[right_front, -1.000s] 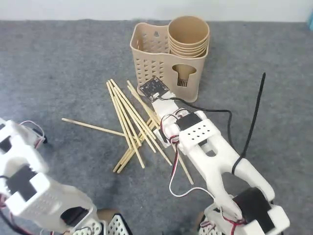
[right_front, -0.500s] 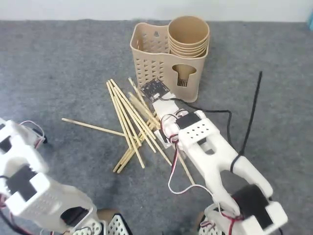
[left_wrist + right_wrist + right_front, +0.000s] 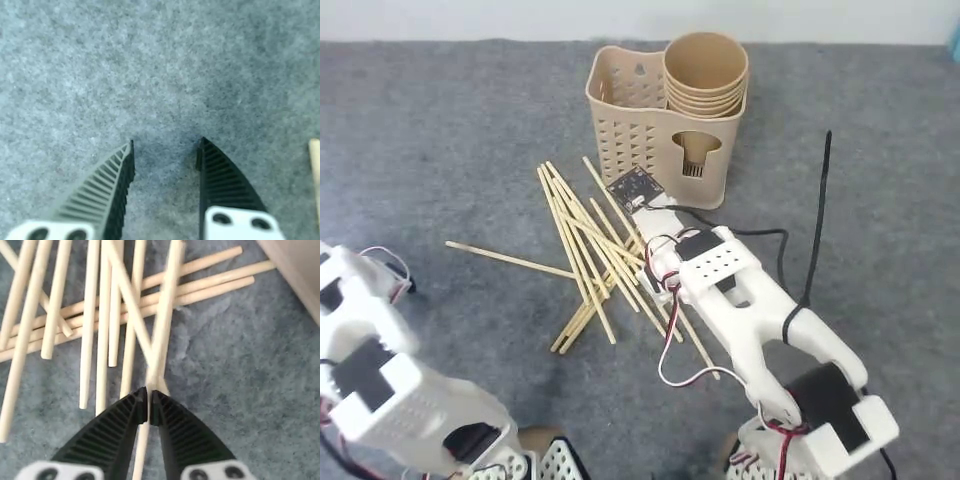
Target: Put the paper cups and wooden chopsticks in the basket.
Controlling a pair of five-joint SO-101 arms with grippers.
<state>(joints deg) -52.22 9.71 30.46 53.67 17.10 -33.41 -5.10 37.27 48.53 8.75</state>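
A stack of tan paper cups (image 3: pixel 705 68) stands in one end of the beige perforated basket (image 3: pixel 630 115) at the back of the table. Several wooden chopsticks (image 3: pixel 582 248) lie crossed on the grey carpet in front of it. My right arm (image 3: pixel 720 275) hangs over the right side of that pile. In its wrist view my right gripper (image 3: pixel 149 401) is shut on one chopstick (image 3: pixel 165 325), which runs forward over the others. My left gripper (image 3: pixel 166 149) is open just above bare carpet, with the left arm (image 3: pixel 370 370) at the near left corner.
One chopstick (image 3: pixel 510 260) lies apart to the left of the pile. A chopstick end (image 3: pixel 315 170) shows beside my left gripper. A basket corner (image 3: pixel 300 270) is close ahead of the right gripper. A black cable (image 3: pixel 815 240) rises from the right arm.
My right arm has shifted a little left and nearer, and the gripped chopstick has swung with it, its far end now higher against the pile. The black cable leaned left. The left arm is still.
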